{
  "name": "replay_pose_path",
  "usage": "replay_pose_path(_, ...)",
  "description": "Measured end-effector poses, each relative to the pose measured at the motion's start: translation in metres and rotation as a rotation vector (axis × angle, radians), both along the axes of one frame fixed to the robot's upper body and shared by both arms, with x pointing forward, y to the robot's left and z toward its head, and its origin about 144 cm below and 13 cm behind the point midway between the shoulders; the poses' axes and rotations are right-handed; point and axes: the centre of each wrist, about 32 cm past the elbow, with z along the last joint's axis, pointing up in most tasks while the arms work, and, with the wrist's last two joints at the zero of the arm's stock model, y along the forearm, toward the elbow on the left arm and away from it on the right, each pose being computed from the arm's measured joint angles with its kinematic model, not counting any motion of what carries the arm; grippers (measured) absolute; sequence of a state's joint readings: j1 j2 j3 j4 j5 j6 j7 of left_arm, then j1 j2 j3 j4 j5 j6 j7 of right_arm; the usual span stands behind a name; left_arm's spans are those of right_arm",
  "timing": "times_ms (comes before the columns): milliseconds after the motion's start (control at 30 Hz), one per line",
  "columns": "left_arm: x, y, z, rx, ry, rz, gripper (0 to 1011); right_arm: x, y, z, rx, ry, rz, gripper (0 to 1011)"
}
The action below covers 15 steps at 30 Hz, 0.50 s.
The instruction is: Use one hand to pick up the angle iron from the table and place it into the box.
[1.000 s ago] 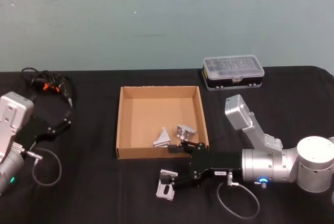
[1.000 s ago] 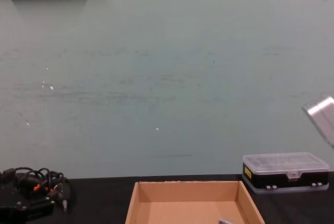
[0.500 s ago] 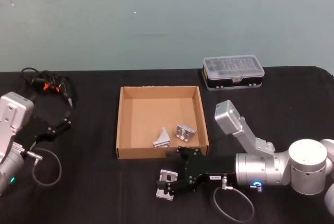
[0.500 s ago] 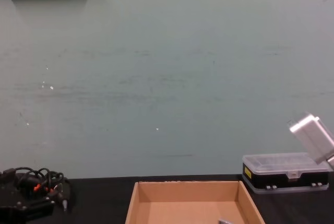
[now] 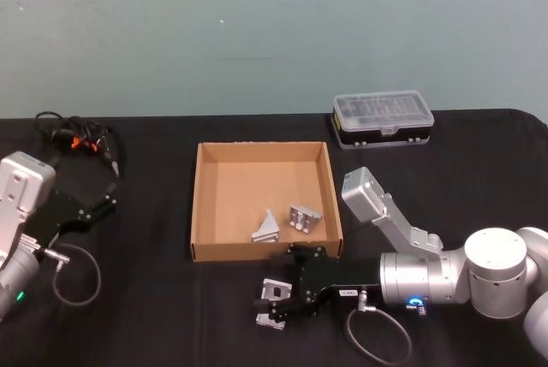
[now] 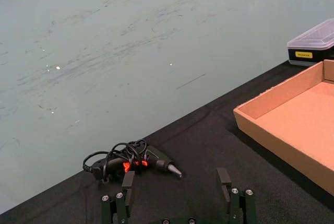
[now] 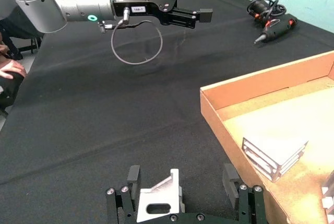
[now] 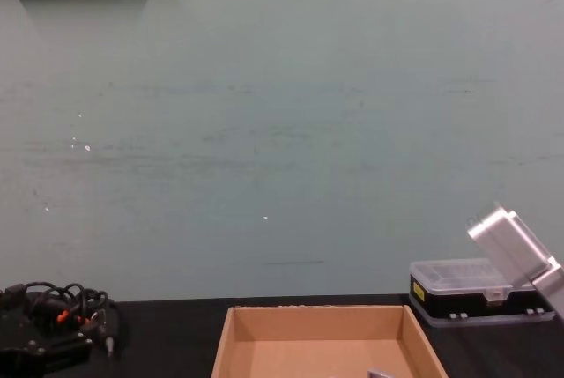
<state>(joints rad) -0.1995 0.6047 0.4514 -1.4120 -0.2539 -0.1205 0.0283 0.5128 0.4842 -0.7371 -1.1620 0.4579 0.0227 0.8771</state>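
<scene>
Grasp step: right end effector (image 7: pixel 181 176), fingers wide, is straddling the bracket (image 7: pixel 156 199), which is lying on the tabletop (image 7: pixel 104 119) just beside the box (image 7: pixel 250 85). Next: closing, lifting, clearing the wall. Left end effector (image 6: pixel 176 178) is idling, wide.

The right tool (image 7: pixel 181 178) has come down and, jaws apart, now straddles the angle iron (image 7: pixel 158 199).
</scene>
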Motion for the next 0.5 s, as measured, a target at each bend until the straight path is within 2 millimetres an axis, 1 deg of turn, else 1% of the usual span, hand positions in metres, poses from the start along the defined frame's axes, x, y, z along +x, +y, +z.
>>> replay_pose_path(500, 0.0000, 0.0000, 0.0000, 0.000, 0.000, 0.000, 1000, 0.0010, 0.0008, 0.0002, -0.003, 0.003, -0.004, 1002)
